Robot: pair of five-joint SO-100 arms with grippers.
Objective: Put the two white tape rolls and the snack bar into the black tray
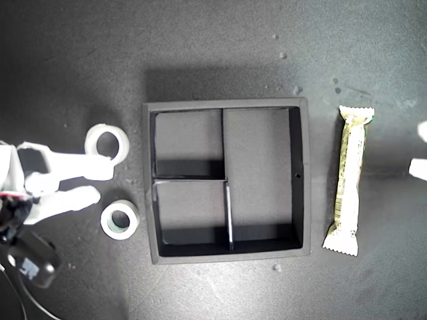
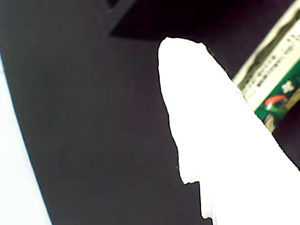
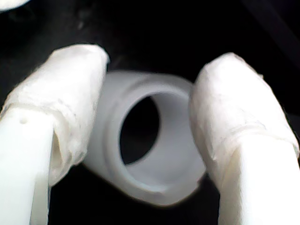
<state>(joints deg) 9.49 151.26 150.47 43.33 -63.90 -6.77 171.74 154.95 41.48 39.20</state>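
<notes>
The black tray [image 1: 227, 103] sits mid-table, and its compartments hold nothing. Toward the exterior view's left lie two white tape rolls, one [image 1: 91, 141] farther back and one with a greenish face [image 1: 105, 220] nearer. My second gripper [image 1: 103, 182] is open between them, one finger overlapping the back roll's edge. In the second wrist view its fingers [image 3: 70, 93] flank a tape roll [image 3: 159, 173]; I cannot tell which one. The snack bar [image 1: 350, 180] lies lengthwise to the tray's right in the exterior view. My first gripper [image 1: 420, 150] is open just beyond it, with a finger [image 2: 211, 131] near the bar [image 2: 276, 70].
The table is dark and matte with a few pale specks [image 1: 276, 267]. The second arm's black motor body [image 1: 33, 260] fills the exterior view's lower left corner.
</notes>
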